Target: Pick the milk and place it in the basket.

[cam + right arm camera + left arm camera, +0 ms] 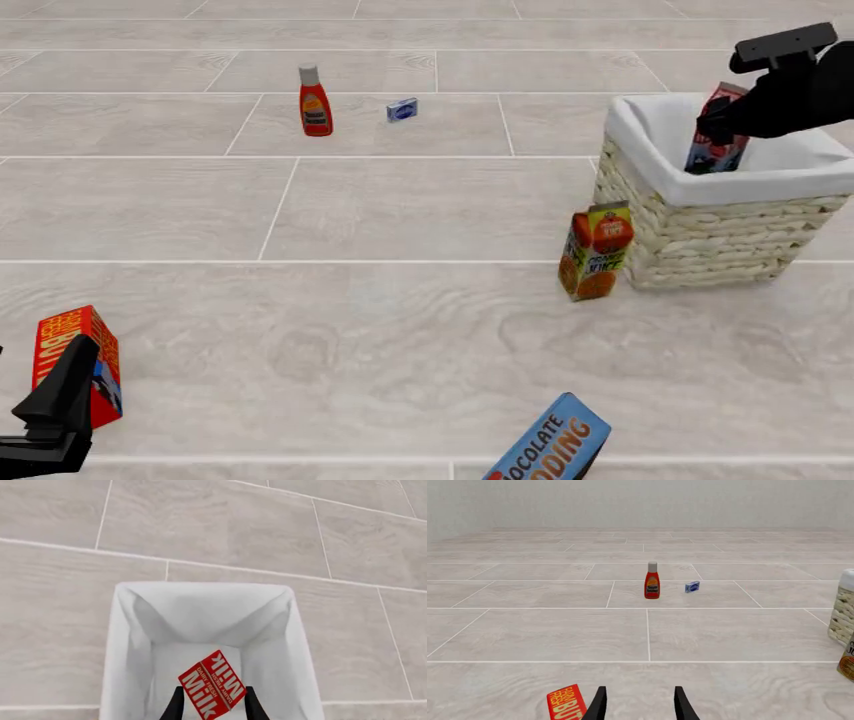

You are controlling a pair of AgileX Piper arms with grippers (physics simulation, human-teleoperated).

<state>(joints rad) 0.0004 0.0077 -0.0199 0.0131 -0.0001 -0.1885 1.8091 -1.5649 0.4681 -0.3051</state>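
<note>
The milk (717,138), a red carton with white lettering, hangs tilted in the mouth of the basket (721,235), its lower part below the white liner's rim. My right gripper (715,122) is shut on the carton from above. The right wrist view looks straight down: the milk (212,685) sits between the two dark fingers (176,706), over the basket's white-lined interior (200,610). My left gripper (639,705) stands open and empty low over the floor at the near left (54,412).
An orange juice carton (597,252) stands against the basket's left front corner. A ketchup bottle (315,105) and a small blue box (402,110) sit far back. A red butter box (80,360) lies beside my left gripper, a blue pudding box (554,445) at the front.
</note>
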